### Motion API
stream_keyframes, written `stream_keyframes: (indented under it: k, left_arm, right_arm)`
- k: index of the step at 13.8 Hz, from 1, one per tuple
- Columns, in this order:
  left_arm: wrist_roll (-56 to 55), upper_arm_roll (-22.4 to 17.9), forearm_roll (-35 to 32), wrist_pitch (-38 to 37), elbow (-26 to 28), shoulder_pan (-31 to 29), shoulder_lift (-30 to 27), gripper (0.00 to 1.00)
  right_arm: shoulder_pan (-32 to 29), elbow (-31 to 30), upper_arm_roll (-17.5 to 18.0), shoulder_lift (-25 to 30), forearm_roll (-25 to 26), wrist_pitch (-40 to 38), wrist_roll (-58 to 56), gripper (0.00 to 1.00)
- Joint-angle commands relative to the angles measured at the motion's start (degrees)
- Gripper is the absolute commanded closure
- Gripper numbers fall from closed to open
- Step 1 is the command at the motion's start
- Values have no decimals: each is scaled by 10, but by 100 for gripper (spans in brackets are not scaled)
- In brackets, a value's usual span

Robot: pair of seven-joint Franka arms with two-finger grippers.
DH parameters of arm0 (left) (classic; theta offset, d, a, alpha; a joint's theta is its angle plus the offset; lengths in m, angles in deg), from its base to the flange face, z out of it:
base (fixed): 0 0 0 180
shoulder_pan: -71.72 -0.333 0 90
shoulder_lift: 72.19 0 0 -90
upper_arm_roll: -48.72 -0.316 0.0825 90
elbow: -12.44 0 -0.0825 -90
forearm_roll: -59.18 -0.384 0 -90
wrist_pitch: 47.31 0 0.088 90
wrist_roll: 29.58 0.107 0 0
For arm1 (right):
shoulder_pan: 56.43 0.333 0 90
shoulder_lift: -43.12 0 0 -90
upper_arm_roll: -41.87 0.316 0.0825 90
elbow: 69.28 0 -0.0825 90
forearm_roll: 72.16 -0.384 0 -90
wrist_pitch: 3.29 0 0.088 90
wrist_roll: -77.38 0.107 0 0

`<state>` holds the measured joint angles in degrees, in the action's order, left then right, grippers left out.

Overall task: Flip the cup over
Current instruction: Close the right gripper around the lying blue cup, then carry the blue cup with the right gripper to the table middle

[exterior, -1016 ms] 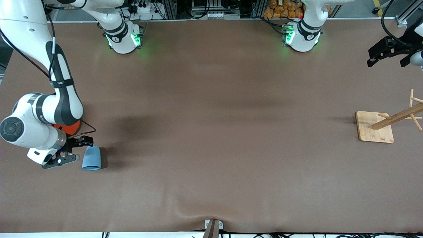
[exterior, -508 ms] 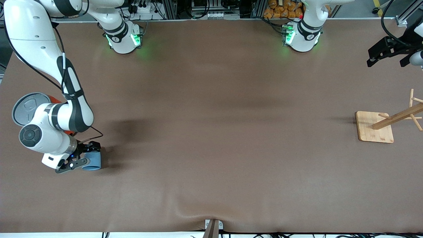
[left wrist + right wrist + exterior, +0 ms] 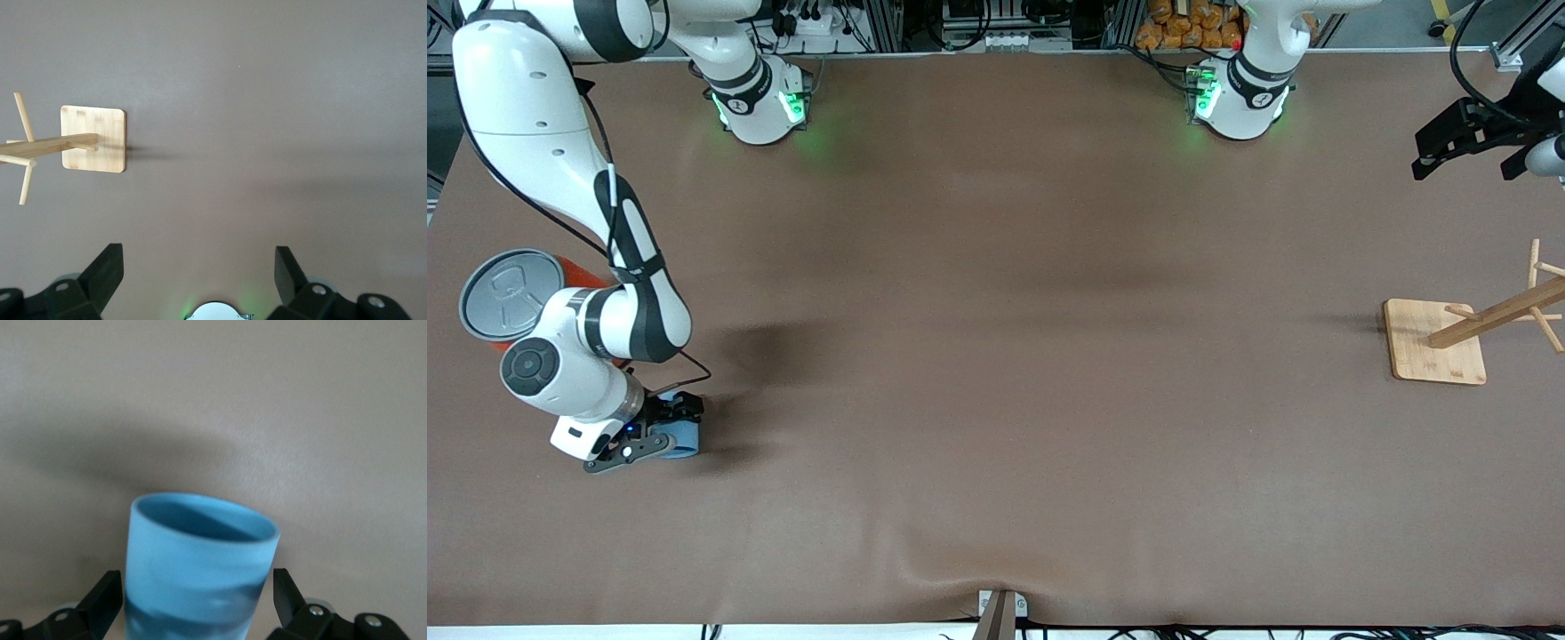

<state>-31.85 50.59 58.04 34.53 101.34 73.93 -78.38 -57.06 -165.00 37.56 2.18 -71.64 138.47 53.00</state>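
The light-blue cup [image 3: 686,436] rests on the brown table near the right arm's end, well back from the front edge. My right gripper [image 3: 665,432] is down at the table with the cup between its fingers. In the right wrist view the cup [image 3: 200,573] fills the gap between the two black fingers [image 3: 110,590], and its open mouth with the darker inside points away from the wrist. The fingers are spread wide and small gaps show on both sides. My left gripper [image 3: 1465,142] waits open and empty, high over the left arm's end of the table.
A large orange can with a grey lid [image 3: 500,293] stands beside the right arm, farther from the front camera than the cup. A wooden rack on a square base [image 3: 1436,342] stands at the left arm's end and shows in the left wrist view [image 3: 93,139].
My right gripper has moved from beside the cup onto it, so the cup now sits between its fingers. The right arm has shifted and uncovered the can's lid. The left arm has not moved.
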Motion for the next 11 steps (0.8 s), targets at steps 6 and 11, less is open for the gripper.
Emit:
stream_keyframes:
  k: [6, 11]
  left_arm:
    - [8, 5, -11, -11, -10, -1, 2, 0]
    - [8, 5, -11, -11, -10, -1, 2, 0]
  right_arm:
    - [-14, 18, 8, -31, -26, 24, -4, 0]
    - [-11, 18, 8, -28, -49, 16, -9, 24]
